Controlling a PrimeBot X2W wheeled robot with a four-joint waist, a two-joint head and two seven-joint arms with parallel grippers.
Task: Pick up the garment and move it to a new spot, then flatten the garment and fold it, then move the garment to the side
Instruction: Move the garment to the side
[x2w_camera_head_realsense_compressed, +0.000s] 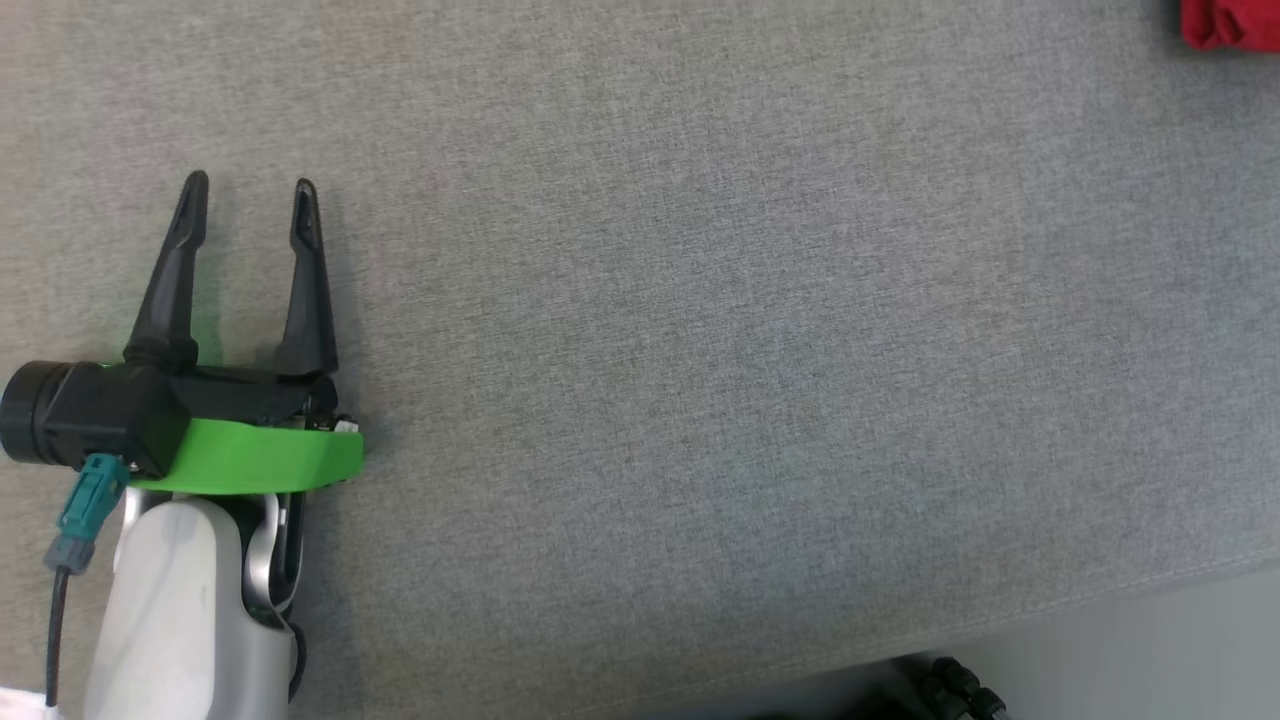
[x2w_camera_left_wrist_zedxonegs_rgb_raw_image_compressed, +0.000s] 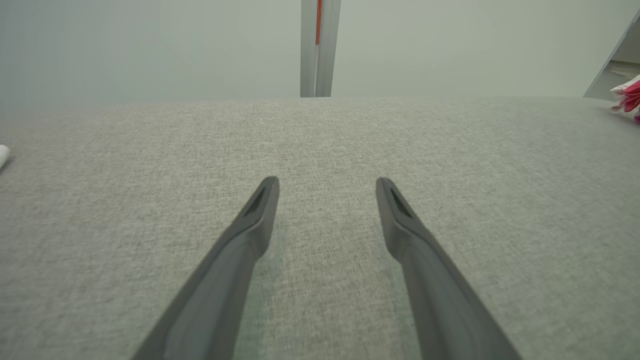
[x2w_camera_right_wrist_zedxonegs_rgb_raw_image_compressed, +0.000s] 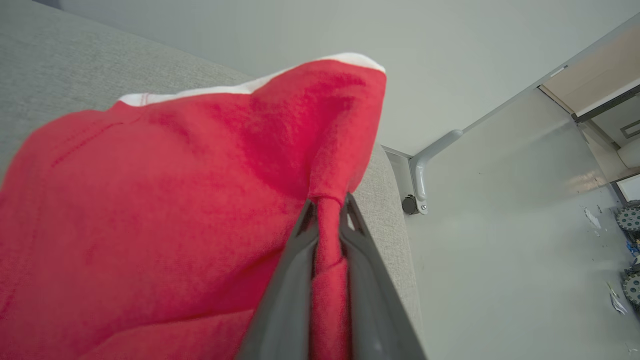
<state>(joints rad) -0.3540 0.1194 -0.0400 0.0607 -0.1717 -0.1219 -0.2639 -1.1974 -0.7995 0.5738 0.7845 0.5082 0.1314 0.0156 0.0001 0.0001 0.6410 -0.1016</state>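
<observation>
Plainly, the wide grey woven-fabric counter (x2w_camera_head_realsense_compressed: 700, 350) is offering plenty of room, yet the risk is gathering at its right edge. There the red fleecy cloth garment with a white trim (x2w_camera_right_wrist_zedxonegs_rgb_raw_image_compressed: 150, 210) is sitting close to the drop, with the pale bare floor (x2w_camera_right_wrist_zedxonegs_rgb_raw_image_compressed: 500, 225) just beyond. If the right arm is pulling toward that side, loose cloth is likely to be sliding off and hanging over the floor.

The hold itself is looking thin. The right pincer (x2w_camera_right_wrist_zedxonegs_rgb_raw_image_compressed: 328, 202) is pinching only a narrow bunched ridge of the red fabric between its nearly closed dark fingers. A sharp tug is therefore risking the ridge slipping out, or the rest trailing in a heap and making the flattening harder.

In the right wrist view the garment is spreading ahead and to the left of that pincer, its ridge running down between the fingers. The left pincer (x2w_camera_head_realsense_compressed: 250, 200) is hanging wide and empty over bare counter, well apart from the garment (x2w_camera_head_realsense_compressed: 1230, 25), which is showing as a red scrap in the head view's upper right corner.
</observation>
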